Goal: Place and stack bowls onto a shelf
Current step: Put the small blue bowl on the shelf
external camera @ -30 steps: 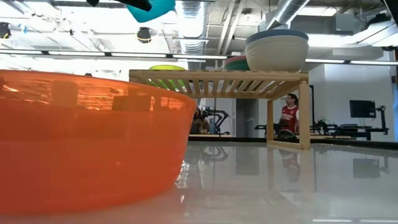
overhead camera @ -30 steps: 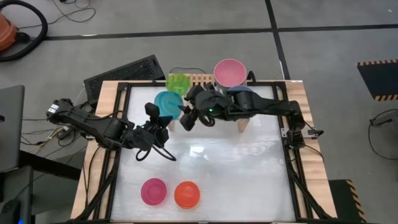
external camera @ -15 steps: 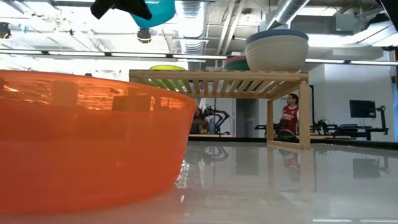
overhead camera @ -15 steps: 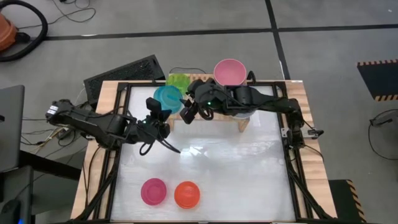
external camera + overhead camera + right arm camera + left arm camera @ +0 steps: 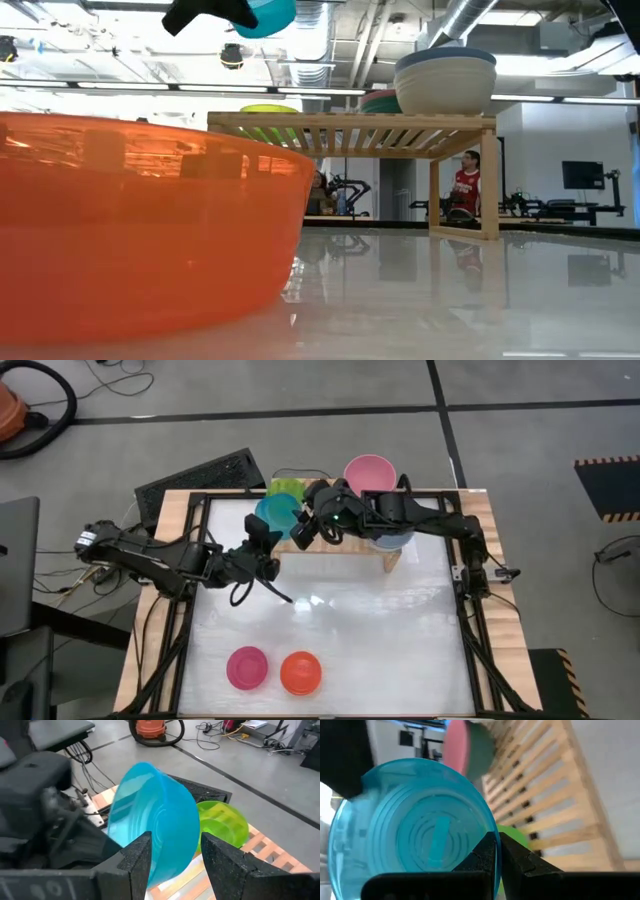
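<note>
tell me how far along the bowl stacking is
Roughly halfway. Done: the light-wood slatted shelf carries the green plastic bowl, the pink bowl and a cream and slate blue stack. In hand: the left gripper holds the cyan bowl near the shelf, the right gripper part open beside it. Left: the magenta bowl and orange bowl on the table.

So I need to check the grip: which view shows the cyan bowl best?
The right wrist view: the cyan bowl sits whole beyond the right gripper's open fingers. The left wrist view shows its inside, the high view its rim, and the low view only its bottom edge.
</note>
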Controlling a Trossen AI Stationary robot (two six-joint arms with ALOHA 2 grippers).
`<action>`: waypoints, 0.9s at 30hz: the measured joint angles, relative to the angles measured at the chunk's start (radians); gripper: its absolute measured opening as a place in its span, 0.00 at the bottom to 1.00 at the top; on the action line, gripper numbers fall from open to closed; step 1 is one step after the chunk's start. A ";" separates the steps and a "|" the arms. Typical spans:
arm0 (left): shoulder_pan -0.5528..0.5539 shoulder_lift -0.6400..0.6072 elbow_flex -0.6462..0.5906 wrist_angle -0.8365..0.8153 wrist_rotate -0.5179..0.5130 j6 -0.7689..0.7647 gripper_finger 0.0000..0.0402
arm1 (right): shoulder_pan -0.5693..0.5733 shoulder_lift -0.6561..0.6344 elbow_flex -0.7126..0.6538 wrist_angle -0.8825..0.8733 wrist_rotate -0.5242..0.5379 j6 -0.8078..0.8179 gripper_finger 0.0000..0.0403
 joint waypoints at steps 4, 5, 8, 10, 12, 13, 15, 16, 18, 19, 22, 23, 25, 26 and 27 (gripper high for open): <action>0.010 0.009 0.000 0.054 0.010 0.097 0.00 | -0.024 0.000 0.000 -0.021 -0.001 -0.010 0.49; 0.013 0.013 0.000 0.078 0.014 0.115 0.00 | -0.028 0.000 0.000 -0.028 -0.001 -0.012 0.49; 0.020 0.015 0.000 0.112 0.014 0.157 0.00 | -0.041 0.000 0.000 -0.039 -0.013 -0.012 0.49; 0.030 0.015 0.000 0.119 0.017 0.170 0.00 | -0.046 0.000 0.000 -0.042 -0.026 -0.012 0.48; 0.038 0.015 0.000 0.119 0.032 0.188 0.00 | -0.048 0.000 0.000 -0.052 -0.029 -0.012 0.46; 0.040 0.015 0.000 0.118 0.034 0.207 0.00 | -0.048 0.000 0.000 -0.057 -0.031 -0.013 0.45; 0.044 0.015 0.000 0.113 0.038 0.267 0.00 | -0.048 0.000 0.000 -0.074 -0.050 -0.013 0.40; 0.045 0.015 0.000 0.111 0.039 0.300 0.00 | -0.048 0.000 0.000 -0.087 -0.060 -0.010 0.37; 0.047 0.015 0.000 0.108 0.040 0.356 0.00 | -0.049 0.000 0.000 -0.110 -0.072 0.003 0.31; 0.048 0.015 0.000 0.107 0.041 0.376 0.00 | -0.049 0.000 0.000 -0.122 -0.075 0.010 0.28; 0.047 0.015 -0.001 0.109 0.046 0.414 0.00 | -0.050 0.000 0.000 -0.143 -0.081 0.016 0.19; 0.047 0.015 -0.001 0.111 0.048 0.426 0.00 | -0.050 0.000 0.000 -0.146 -0.081 0.016 0.16; 0.047 0.015 -0.001 0.116 0.050 0.447 0.00 | -0.050 0.000 0.000 -0.151 -0.080 0.017 0.12; 0.047 0.015 -0.001 0.118 0.050 0.451 0.00 | -0.050 0.001 0.000 -0.151 -0.080 0.017 0.10; 0.047 0.015 0.000 0.118 0.050 0.452 0.00 | -0.050 0.001 0.000 -0.151 -0.080 0.018 0.09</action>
